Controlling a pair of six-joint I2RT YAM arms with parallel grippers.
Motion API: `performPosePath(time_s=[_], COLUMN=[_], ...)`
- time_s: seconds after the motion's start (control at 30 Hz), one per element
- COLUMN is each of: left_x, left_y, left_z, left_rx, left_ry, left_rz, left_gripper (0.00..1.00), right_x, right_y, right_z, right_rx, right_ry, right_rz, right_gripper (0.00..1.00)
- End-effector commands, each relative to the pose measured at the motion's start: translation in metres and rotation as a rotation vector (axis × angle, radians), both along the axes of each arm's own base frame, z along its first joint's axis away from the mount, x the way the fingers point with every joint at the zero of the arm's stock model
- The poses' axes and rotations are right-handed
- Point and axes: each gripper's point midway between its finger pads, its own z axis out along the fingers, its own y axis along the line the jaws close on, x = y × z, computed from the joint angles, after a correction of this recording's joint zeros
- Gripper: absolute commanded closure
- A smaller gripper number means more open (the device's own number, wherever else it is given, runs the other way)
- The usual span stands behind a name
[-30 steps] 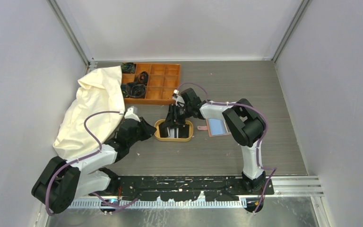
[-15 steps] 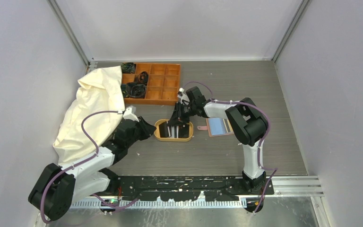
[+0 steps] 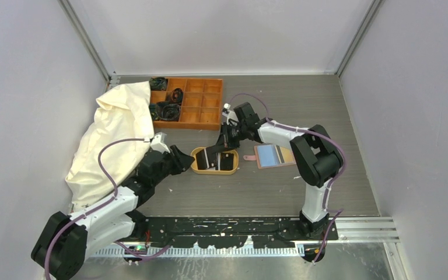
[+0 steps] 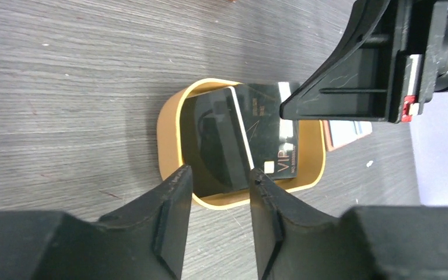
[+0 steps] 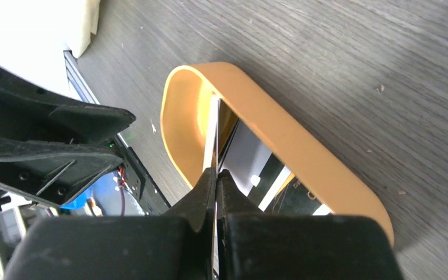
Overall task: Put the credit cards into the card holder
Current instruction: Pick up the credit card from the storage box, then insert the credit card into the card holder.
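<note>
Credit cards (image 4: 268, 131) sit in the oval tray (image 3: 193, 164) mid-counter. The card holder (image 3: 273, 156) lies open & flat just right of the tray, not touching it. My right gripper (image 5: 214, 175) is clamped thin on one black card (image 5: 212, 131), pinching it by an edge. The card stands on edge w/ its far end down inside the tray. My left gripper (image 4: 219, 175) is part open w/ nothing in it, hovering at the tray's left end.

Handling, my guess: the cards are v. light, stiff but a bit springy, and glossy, so slippery. Lying flat in the tray they give no edge to get under, so tipping one up against the wall & pinching an edge is the way. The grip looks shallow, so the card could swivel or pop out if it snags the rim. The holder is soft leather & prob shifts when a card pushes in; the left arm may need to pin it.

Vs 1 s ago: the right jaws were apart over the tray, now closed on the card. The wrist has drawn back toward the holder side & the card is tilted up. The left jaws stand wider, pos approx the same. Tray & holder haven't moved.
</note>
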Motion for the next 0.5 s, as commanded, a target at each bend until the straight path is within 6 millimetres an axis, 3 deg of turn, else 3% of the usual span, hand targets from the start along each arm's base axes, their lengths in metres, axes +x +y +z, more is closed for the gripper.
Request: performPosePath(time_s=[0.0,0.27,0.47], left_x=[-0.004,-0.022,-0.039], left_y=[-0.015,-0.034,-0.042], left_z=[0.028,0.064,0.093], left_rx=[-0.084,-0.227,-0.338], left_ry=[-0.090,-0.213,-0.340], left_rz=[-0.081,-0.213,-0.309], left_gripper=[0.56,0.36,0.30], right_x=[0.003,-0.012,-0.021], right_y=[-0.011,-0.037,-0.057], right_z=[0.043,0.097,0.130], right_rx=[0.033,0.211,0.293], right_ry=[-0.176,-0.331,-0.421], right_rz=[0.053,0.195,0.253], right_gripper=[0.99,0.99,0.99])
